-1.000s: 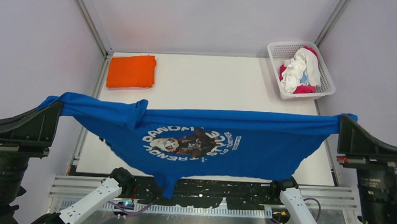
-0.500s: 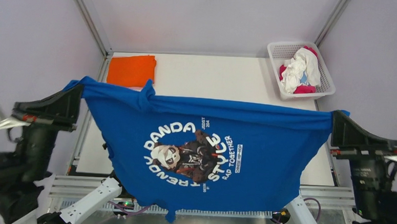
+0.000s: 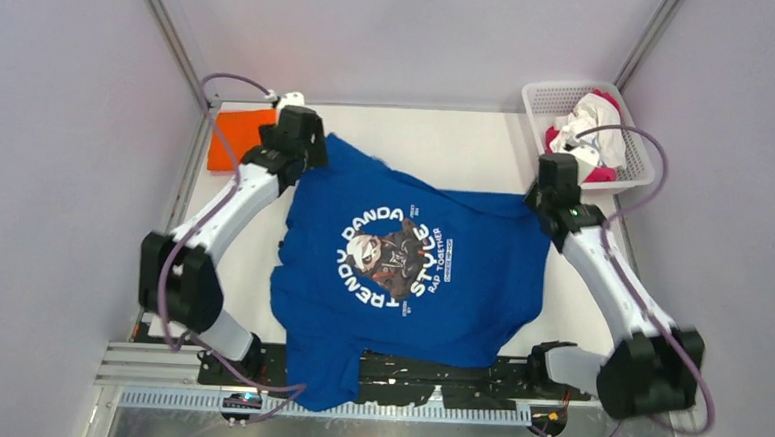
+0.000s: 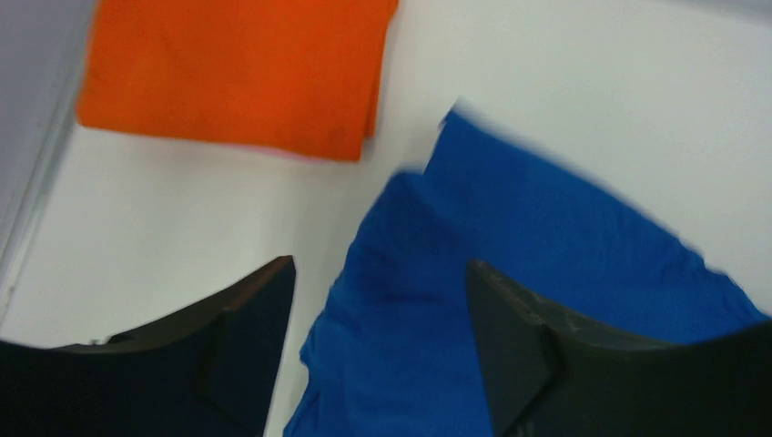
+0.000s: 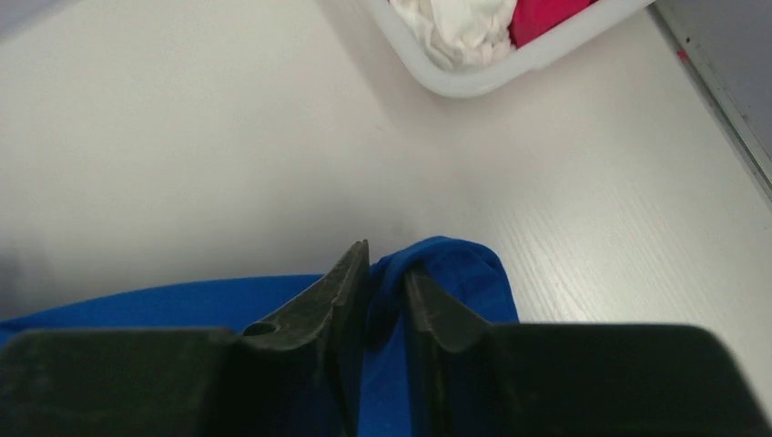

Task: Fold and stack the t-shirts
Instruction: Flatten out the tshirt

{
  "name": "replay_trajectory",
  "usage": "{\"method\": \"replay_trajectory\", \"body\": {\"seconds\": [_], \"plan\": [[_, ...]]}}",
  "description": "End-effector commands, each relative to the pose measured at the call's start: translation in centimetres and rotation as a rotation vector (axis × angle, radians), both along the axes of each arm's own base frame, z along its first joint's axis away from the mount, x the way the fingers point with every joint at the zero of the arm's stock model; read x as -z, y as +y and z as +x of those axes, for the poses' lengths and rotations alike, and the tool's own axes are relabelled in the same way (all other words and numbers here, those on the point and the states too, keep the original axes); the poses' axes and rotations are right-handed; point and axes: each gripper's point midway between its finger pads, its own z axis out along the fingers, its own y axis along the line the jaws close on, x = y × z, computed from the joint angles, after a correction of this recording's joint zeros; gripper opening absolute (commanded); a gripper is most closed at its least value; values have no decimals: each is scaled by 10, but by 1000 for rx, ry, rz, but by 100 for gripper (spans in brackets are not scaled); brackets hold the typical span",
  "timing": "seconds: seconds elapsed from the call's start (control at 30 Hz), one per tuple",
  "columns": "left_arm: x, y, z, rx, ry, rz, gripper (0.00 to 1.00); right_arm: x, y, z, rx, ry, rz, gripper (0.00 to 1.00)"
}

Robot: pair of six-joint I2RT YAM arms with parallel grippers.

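Observation:
The royal blue t-shirt (image 3: 405, 280) lies spread on the white table (image 3: 447, 147), round print facing up, its near hem hanging over the front edge. My left gripper (image 3: 312, 149) is at its far left corner. In the left wrist view this gripper (image 4: 380, 264) is open wide, with the blue t-shirt (image 4: 510, 228) lying loose below. My right gripper (image 3: 547, 202) is at the far right corner. In the right wrist view its jaws (image 5: 387, 259) stand narrowly apart, a fold of the blue t-shirt (image 5: 455, 264) between them. A folded orange t-shirt (image 3: 229, 138) lies at the far left.
A white lattice basket (image 3: 634, 171) at the far right corner holds crumpled white (image 3: 594, 114) and magenta shirts. Metal frame posts rise at both far corners. The left arm partly covers the orange t-shirt.
The blue t-shirt, held taut in the air between both grippers, has been swung forward and laid on the table. The left jaws have opened and the right jaws have parted slightly.

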Motion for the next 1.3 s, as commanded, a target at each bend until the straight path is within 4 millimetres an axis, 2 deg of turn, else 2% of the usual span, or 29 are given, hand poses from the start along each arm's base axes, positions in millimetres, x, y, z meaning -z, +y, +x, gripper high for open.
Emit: {"method": "replay_trajectory", "body": {"seconds": [0.0, 0.03, 0.1, 0.2, 0.27, 0.3, 0.33, 0.37, 0.4, 0.43, 0.53, 0.73, 0.87, 1.0, 1.1, 1.2, 1.27], "plan": [[31, -28, 31, 85, 90, -127, 94, 31, -3, 61, 33, -3, -25, 63], [34, -29, 35, 84, 109, -132, 96, 37, 0, 73, 31, 15, -25, 76], [37, -31, 38, 92, 129, -135, 99, 44, 2, 78, 31, 34, -16, 91], [41, -38, 30, 136, 144, -162, 100, 42, 4, 75, 29, 15, 9, 98], [45, -43, 20, 162, 157, -192, 100, 48, 9, 66, 2, 28, 29, 99], [45, -46, 15, 178, 159, -213, 100, 45, 11, 62, -8, 20, 39, 99], [48, -50, 10, 192, 164, -236, 100, 54, 15, 55, -27, 44, 55, 99], [51, -55, 7, 212, 164, -260, 100, 51, 17, 51, -38, 37, 67, 97], [54, -59, 3, 231, 171, -283, 100, 61, 21, 44, -61, 61, 86, 96], [56, -64, 0, 245, 176, -305, 100, 60, 24, 40, -73, 55, 97, 96], [65, -76, -8, 284, 210, -366, 100, 73, 36, 26, -136, 89, 141, 95], [105, -85, -31, 297, 350, -425, 100, 101, 58, 16, -234, 169, 221, 95], [129, -83, -37, 276, 399, -429, 100, 120, 65, 18, -255, 227, 239, 95], [150, -81, -34, 243, 457, -419, 100, 139, 70, 29, -272, 292, 249, 95], [162, -76, -24, 197, 489, -407, 100, 151, 81, 40, -312, 339, 277, 95], [175, -59, -12, 90, 506, -409, 100, 157, 85, 51, -322, 355, 286, 96], [178, -56, -3, 64, 496, -453, 100, 160, 86, 59, -320, 361, 288, 96]]}}
